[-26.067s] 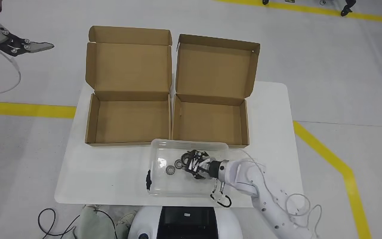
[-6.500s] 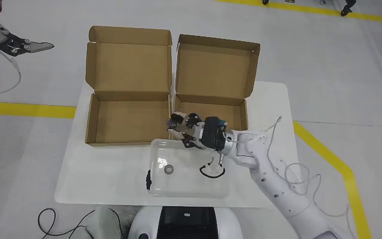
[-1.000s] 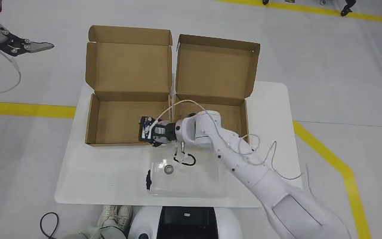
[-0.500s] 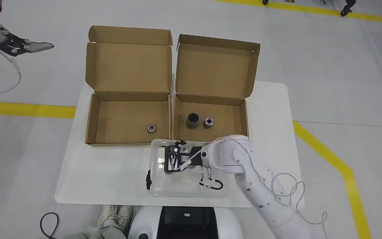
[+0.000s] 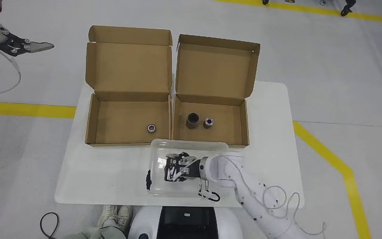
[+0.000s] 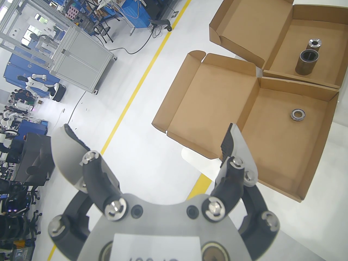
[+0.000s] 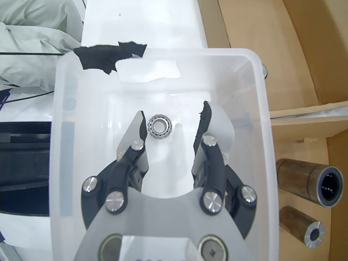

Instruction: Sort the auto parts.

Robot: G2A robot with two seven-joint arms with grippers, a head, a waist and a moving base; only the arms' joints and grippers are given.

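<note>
Lying flat on the bottom of the clear bin, a small bearing ring sits between the jaws of the right gripper. Those jaws are spread far wider than the ring and grip nothing. The ring is close against the inner face of one of them, but I cannot tell whether they touch. The other jaw is well apart from it, and both tips reach down inside the bin walls.

Seen from above, the bin is at the 6 o'clock edge of the tabletop, with the gripper in its 9 o'clock half. A torn strip of black tape and a white label are on the bin's 9 o'clock end wall.

From the bin, the left box lies at 11 o'clock and the right box at 1 o'clock, both with lids folded back toward 12 o'clock. The left box holds a second ring. The right box holds a large cylinder with a small cylinder just beside it at 3 o'clock, both upright.

The left gripper hangs over the floor past the boxes' 9 o'clock side, its jaws wide apart and empty.
</note>
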